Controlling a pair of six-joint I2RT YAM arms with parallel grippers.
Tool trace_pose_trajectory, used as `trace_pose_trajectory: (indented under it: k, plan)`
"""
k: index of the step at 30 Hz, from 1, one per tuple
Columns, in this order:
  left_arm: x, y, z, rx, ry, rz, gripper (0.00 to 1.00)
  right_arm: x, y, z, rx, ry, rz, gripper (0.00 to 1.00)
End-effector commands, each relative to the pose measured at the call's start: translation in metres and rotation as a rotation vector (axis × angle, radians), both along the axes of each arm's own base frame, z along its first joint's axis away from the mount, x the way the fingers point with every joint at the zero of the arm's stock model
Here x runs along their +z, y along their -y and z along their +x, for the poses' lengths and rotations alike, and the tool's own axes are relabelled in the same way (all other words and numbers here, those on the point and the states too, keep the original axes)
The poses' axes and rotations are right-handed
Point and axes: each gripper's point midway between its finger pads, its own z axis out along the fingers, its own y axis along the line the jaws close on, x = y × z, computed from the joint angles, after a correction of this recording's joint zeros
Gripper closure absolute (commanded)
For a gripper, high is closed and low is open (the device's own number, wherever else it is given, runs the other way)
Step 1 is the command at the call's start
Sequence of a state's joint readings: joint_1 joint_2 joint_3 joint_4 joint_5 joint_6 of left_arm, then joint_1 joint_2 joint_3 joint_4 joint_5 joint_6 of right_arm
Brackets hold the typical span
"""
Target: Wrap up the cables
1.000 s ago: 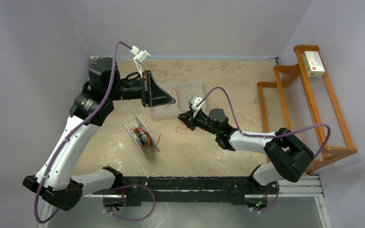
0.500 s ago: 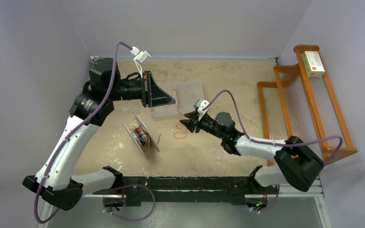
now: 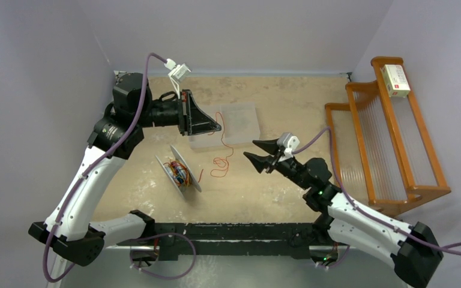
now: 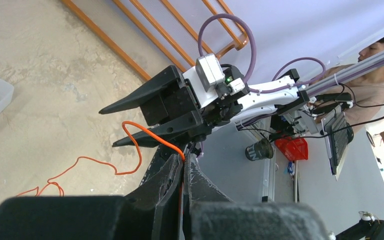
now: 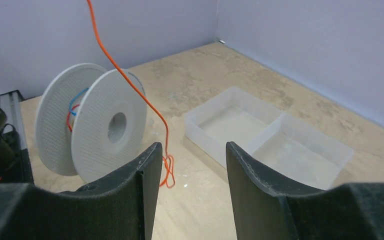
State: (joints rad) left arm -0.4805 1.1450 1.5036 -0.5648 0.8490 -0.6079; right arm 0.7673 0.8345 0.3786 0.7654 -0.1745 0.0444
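Observation:
A thin red-orange cable hangs from my left gripper down to the table and lies there in loose loops. My left gripper is shut on its upper end, seen at the fingertips in the left wrist view. The cable also runs down past the spool in the right wrist view. The grey double-disc spool stands on edge left of the loops, with wire wound on its core; it also shows in the right wrist view. My right gripper is open and empty, right of the loops; it also shows in its own wrist view.
A clear plastic two-part tray lies behind the cable, also in the right wrist view. An orange wooden rack with a small box on top stands at the right. Purple walls close the back and sides.
My right gripper let go of the cable, opened and drew back to the right. The cable's lower part fell into loops on the table. The left arm has not moved.

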Motion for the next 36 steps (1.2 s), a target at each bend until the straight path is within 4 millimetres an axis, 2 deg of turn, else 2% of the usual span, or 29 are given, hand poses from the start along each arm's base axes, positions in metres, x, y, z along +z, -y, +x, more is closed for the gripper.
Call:
trace_pose_trajectory:
  k: [1,6,9,14,26,30,36]
  plan:
    - [0.031,-0.005,-0.020,-0.045,0.116,-0.048,1.00,-0.034,0.023,0.005,-0.112,-0.081,-0.068,0.49]
    - [0.043,-0.007,-0.028,-0.057,0.143,-0.071,1.00,-0.062,0.035,0.006,-0.173,-0.173,-0.088,0.53]
    - [0.053,-0.008,-0.031,-0.064,0.158,-0.100,1.00,-0.074,0.031,0.001,-0.145,-0.222,-0.070,0.55]
    - [0.072,-0.007,-0.036,-0.078,0.167,-0.162,1.00,-0.080,0.018,-0.008,-0.065,-0.239,-0.024,0.56]
    - [0.096,-0.006,-0.041,-0.098,0.183,-0.236,1.00,-0.063,-0.018,-0.011,0.106,-0.151,0.031,0.54]
    - [0.098,-0.006,-0.043,-0.102,0.184,-0.238,1.00,-0.043,-0.034,-0.017,0.207,-0.089,0.060,0.54]
    - [0.097,-0.006,-0.042,-0.105,0.182,-0.234,1.00,-0.031,-0.048,-0.027,0.315,-0.032,0.060,0.54]
